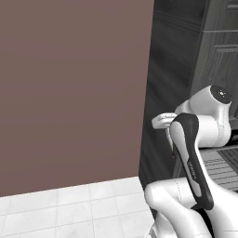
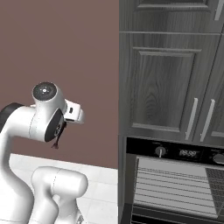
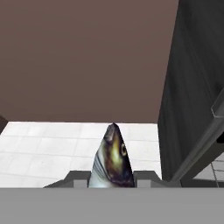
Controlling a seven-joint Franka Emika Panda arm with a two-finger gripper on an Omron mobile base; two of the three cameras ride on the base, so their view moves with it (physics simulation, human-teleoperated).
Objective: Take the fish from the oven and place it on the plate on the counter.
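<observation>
My gripper (image 3: 112, 178) is shut on the fish (image 3: 112, 156), whose silvery, dark-backed head points away from the hand towards the floor tiles. From the right base view the fish (image 2: 56, 140) hangs as a small dark shape under the hand, left of the cabinet column and well clear of it. The oven (image 2: 175, 186) stands open at the lower right, its pale inside and wire racks below the black control strip (image 2: 175, 152) with knobs. A piece of its rack (image 1: 222, 167) shows behind the arm. The plate and the counter are out of view.
A brown wall (image 1: 69, 88) rises ahead over a white tiled floor (image 1: 69, 209). Dark wood cupboard doors (image 2: 162, 87) with pale handles stand above the oven. The cabinet's dark side panel (image 3: 192, 87) is close on the hand's right.
</observation>
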